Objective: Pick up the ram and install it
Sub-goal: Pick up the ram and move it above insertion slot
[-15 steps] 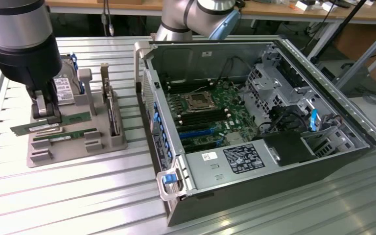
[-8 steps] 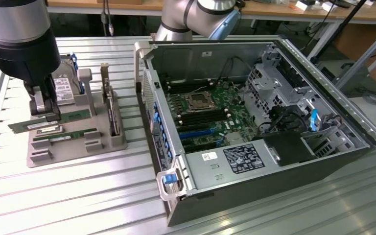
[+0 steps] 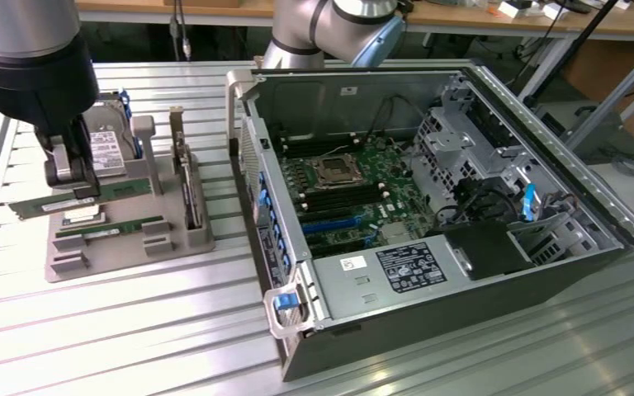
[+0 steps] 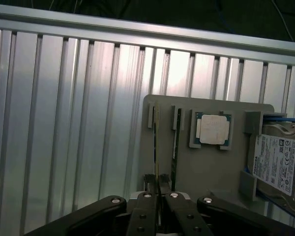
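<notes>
**Pincer clenched on ram at tray**

At the exterior view's left, the pincer (image 3: 78,194) was clenched on the ram (image 3: 47,206). Its fingers (image 4: 149,182) pinched the thin green stick edge-on over the gray tray (image 3: 119,249). A second stick (image 3: 110,227) lay just beside it. The open case (image 3: 405,342) stood on the bench (image 3: 96,330), right of the tray.

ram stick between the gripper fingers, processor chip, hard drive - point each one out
ram stick (image 3: 42,206), exterior view, middle of the green board's flat side
processor chip (image 4: 213,129), wrist view, centre of its silver lid
hard drive (image 4: 274,162), wrist view, on its white label
</notes>
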### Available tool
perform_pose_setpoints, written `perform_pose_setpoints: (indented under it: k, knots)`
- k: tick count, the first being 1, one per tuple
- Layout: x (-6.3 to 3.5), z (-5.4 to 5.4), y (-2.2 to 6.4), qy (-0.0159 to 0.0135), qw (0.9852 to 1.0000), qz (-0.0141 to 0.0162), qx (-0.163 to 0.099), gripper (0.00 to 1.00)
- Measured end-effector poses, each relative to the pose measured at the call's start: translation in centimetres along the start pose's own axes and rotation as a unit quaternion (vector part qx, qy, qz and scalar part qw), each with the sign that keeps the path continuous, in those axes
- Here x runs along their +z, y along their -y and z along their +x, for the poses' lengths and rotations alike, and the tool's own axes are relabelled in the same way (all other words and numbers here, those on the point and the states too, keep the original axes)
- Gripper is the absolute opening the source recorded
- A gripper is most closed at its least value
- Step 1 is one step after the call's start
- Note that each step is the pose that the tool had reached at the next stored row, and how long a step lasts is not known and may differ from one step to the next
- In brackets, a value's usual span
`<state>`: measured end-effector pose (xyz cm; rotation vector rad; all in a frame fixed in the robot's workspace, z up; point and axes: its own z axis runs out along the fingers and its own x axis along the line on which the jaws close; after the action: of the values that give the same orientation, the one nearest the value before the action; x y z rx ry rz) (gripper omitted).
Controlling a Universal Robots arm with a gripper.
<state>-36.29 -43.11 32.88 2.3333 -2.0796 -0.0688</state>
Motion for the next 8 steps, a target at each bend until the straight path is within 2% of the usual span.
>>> perform_pose_setpoints:
  k: [8]
  knots:
    - [-1.54, 0.0, -0.06, 0.0000, 1.0000, 0.0000, 0.000, 0.13]
